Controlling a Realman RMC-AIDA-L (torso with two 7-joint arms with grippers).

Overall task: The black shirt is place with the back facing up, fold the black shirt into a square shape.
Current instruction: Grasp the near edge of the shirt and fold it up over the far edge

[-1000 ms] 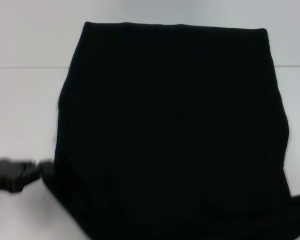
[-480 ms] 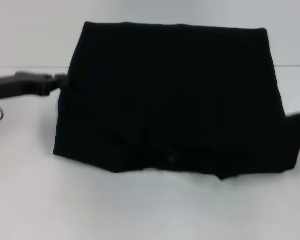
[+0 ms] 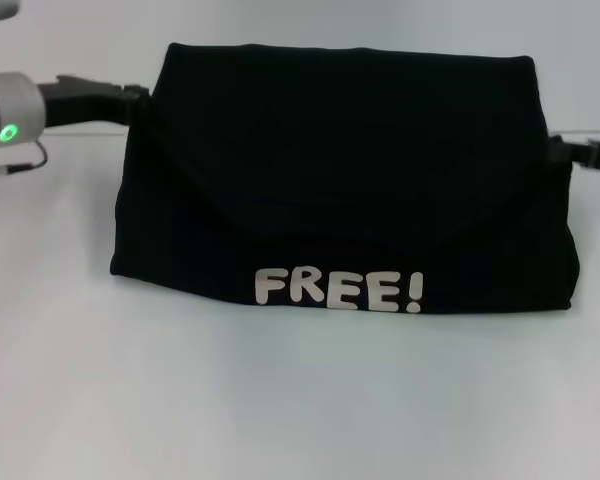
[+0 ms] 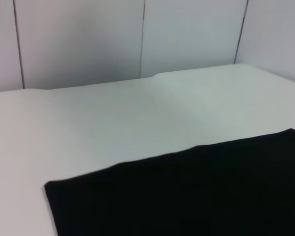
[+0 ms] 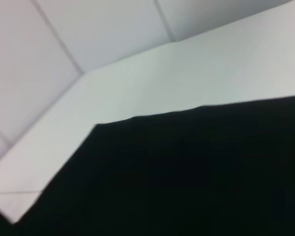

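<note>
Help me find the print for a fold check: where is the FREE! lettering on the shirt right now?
In the head view, the white FREE! lettering sits along the near edge of the folded black shirt, about midway between the two grippers at the shirt's left and right sides.

Left end effector: tips go behind the black shirt edge in head view, so can't tell if fingers are apart or closed. Right end effector: only a small dark bit shows at the shirt's right side, rest cut by pic edge; finger state unclear. Left arm cut off at left edge. Both wrist views: own fingers not visible, shirt cut by pic edges; right wrist view blurred.
</note>
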